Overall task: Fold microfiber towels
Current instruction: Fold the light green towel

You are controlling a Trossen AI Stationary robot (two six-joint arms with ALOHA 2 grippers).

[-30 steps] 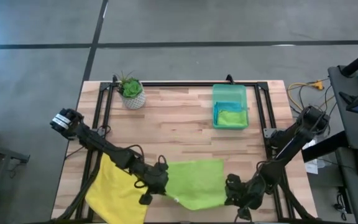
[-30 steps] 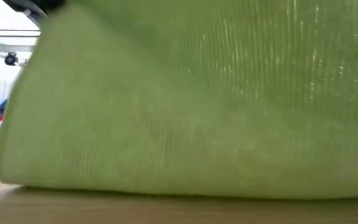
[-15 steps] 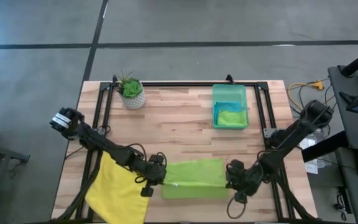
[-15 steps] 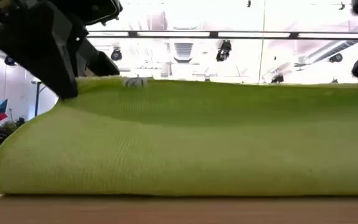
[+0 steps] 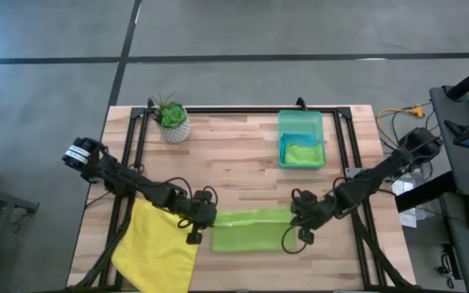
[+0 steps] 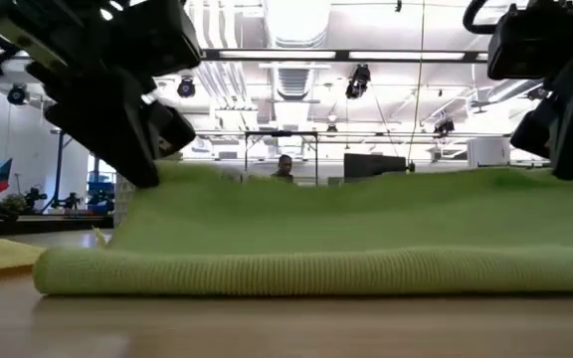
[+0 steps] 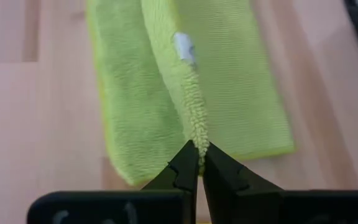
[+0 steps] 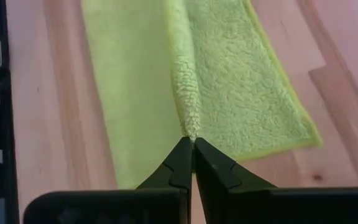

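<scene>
A lime green towel (image 5: pixel 251 232) lies folded over at the table's near middle, its fold (image 6: pixel 316 273) resting on the wood on the near side. My left gripper (image 5: pixel 204 218) is shut on the top layer's left end. My right gripper (image 5: pixel 297 214) is shut on its right end. The low view shows the left gripper (image 6: pixel 147 149) and the right gripper (image 6: pixel 570 139) at the two ends of the raised edge. A yellow towel (image 5: pixel 155 248) lies flat at the near left. My left gripper pinches the top layer's edge at its left end (image 7: pixel 197 134) between its two fingers, slanting down from the table's left. That edge stands a little above the lower layer and runs almost straight to the other gripper. My right gripper pinches the same edge at its right end (image 8: pixel 190 127) between its two fingers, slanting down from the table's right. The edge is raised above the lower layer, which lies on the table.
A translucent green bin (image 5: pixel 301 122) at the far right holds a teal cloth and a lime green cloth. A small potted plant (image 5: pixel 172 120) stands at the far left. A black frame (image 5: pixel 243 109) runs along the table's far and side edges. Bare wood lies between towel and bin.
Both grippers, shut, have carried the lime green towel's near edge toward the table's far edge and sunk a little. The towel has folded over on itself. Its raised part has come down low, and its fold has stayed on the table at the near side.
</scene>
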